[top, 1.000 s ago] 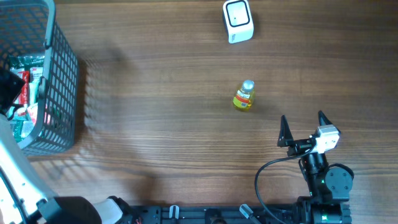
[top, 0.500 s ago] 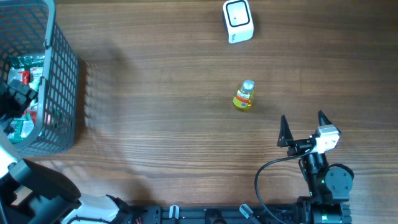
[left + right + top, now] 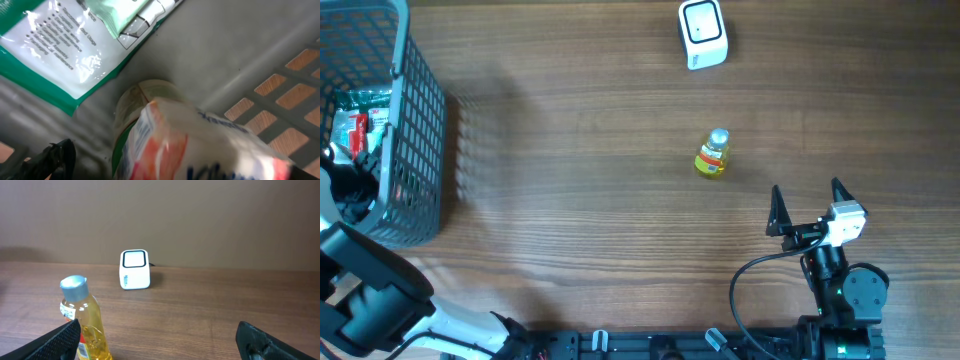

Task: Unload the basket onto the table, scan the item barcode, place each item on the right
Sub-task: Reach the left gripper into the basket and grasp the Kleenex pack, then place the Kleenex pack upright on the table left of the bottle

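Observation:
A small yellow bottle (image 3: 712, 153) with a silver cap stands upright mid-table, also seen at the left of the right wrist view (image 3: 85, 317). The white barcode scanner (image 3: 702, 33) sits at the far edge (image 3: 134, 269). My right gripper (image 3: 807, 192) rests open near the bottle, nothing between its fingers (image 3: 162, 347). My left gripper (image 3: 348, 192) is down inside the grey basket (image 3: 420, 120). In the left wrist view a white packet with orange and blue print (image 3: 200, 145) lies close before it. One dark finger (image 3: 56, 156) stands apart from the packet; the jaws look open.
A green-and-white packet (image 3: 65, 45) lies on the basket floor beyond the white one, and more packets (image 3: 360, 110) show from above. The basket's lattice wall (image 3: 280, 100) rises on the right of the left wrist view. A black cable (image 3: 745, 285) loops by the right arm's base.
The left arm has shifted toward the table's near side inside the basket. The bottle, scanner and right arm have not moved.

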You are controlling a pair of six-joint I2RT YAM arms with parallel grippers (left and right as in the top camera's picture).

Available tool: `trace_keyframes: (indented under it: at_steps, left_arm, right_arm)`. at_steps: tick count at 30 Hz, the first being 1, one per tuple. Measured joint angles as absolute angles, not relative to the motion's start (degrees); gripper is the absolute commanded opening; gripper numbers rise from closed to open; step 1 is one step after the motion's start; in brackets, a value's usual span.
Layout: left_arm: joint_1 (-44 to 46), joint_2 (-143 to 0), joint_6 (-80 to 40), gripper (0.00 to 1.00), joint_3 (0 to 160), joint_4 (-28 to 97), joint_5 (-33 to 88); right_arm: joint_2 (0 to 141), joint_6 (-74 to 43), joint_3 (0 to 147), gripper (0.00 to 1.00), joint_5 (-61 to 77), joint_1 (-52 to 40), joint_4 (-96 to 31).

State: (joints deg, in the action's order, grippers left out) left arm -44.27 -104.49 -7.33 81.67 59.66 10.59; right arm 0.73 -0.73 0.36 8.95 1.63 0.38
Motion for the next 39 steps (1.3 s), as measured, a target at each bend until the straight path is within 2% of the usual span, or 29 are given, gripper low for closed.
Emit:
trace_keyframes:
  at_steps: [3,4,5,8,10,11,16,18,23,28,33,39]
  left_arm:
    - [-44.2,-104.6,-7.3,0.85,79.3,57.0,11.3]
    - [-43.9,-104.6,-7.3,0.75,78.7,56.5,11.4]
    - [-43.5,-104.6,-7.2,0.7,77.8,55.2,11.5]
    - [-41.9,-104.6,-7.1,0.61,76.9,54.0,11.4]
    - [-41.6,-104.6,-7.1,0.4,76.9,53.7,11.0]
    - [-41.6,-104.6,-7.2,0.38,76.9,53.7,10.9]
    - [-41.6,-104.5,-6.7,0.38,78.4,55.2,10.5]
    - [-41.5,-105.5,-6.7,0.38,84.7,61.2,10.5]
    - [-41.4,-106.1,-6.7,0.38,116.8,75.8,10.3]
    - [-38.0,-104.3,-7.6,0.37,135.5,81.8,14.5]
    - [-23.7,-100.4,-8.0,0.35,136.1,85.9,16.4]
    - [0.7,-102.5,-8.1,0.34,135.2,91.1,14.2]
  right_arm:
    - [0.7,-0.7,0.4,1.0,9.0,1.6,0.4]
    - [0.7,-0.7,0.4,1.0,9.0,1.6,0.4]
    - [0.7,-0.7,0.4,1.0,9.0,1.6,0.4]
    - [0.7,-0.7,0.4,1.0,9.0,1.6,0.4]
    - [0.7,-0.7,0.4,1.0,9.0,1.6,0.4]
    - [0.7,-0.7,0.4,1.0,9.0,1.6,0.4]
    - [0.7,-0.7,0.4,1.0,9.0,1.6,0.4]
    - [0.7,-0.7,0.4,1.0,9.0,1.6,0.4]
    - [0.8,-0.7,0.4,1.0,9.0,1.6,0.4]
    - [0.8,-0.7,0.4,1.0,9.0,1.6,0.4]
    - [0.8,-0.7,0.4,1.0,9.0,1.6,0.4]
    - [0.8,-0.7,0.4,1.0,9.0,1.6,0.4]
